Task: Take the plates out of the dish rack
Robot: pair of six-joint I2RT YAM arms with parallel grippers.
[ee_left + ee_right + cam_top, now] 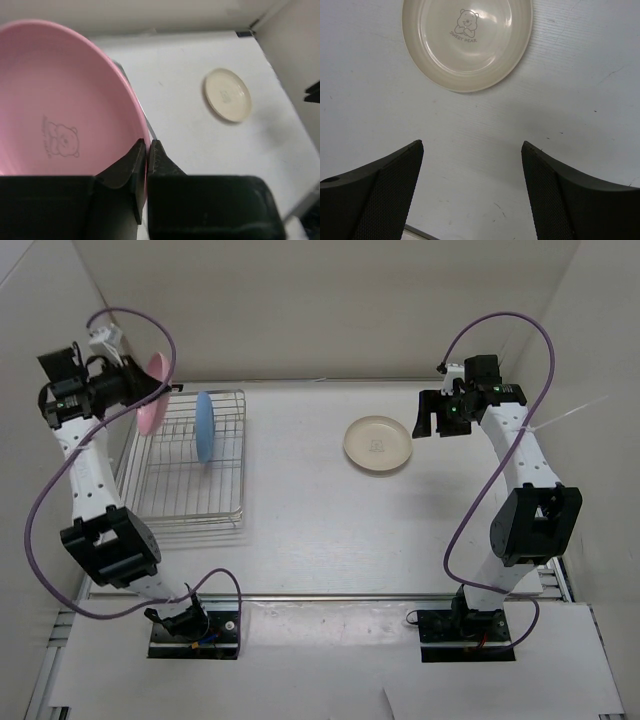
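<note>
My left gripper (146, 150) clamps only the rim of the pink plate (60, 110), upper left by the dish rack (190, 510), so it could swivel or slip; the blue plate (204, 425) stands racked; my right gripper (471, 150) gapes near the cream plate (467, 40), upper centre.

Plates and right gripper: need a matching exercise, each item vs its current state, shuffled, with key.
Items
1. pink plate
2. light blue plate
3. cream-white plate
4. right gripper

States
A. open, holding nothing
B. lying flat on the table
C. pinched at its rim by the left gripper
D. standing on edge in the dish rack

Pairs: 1-C, 2-D, 3-B, 4-A
</note>
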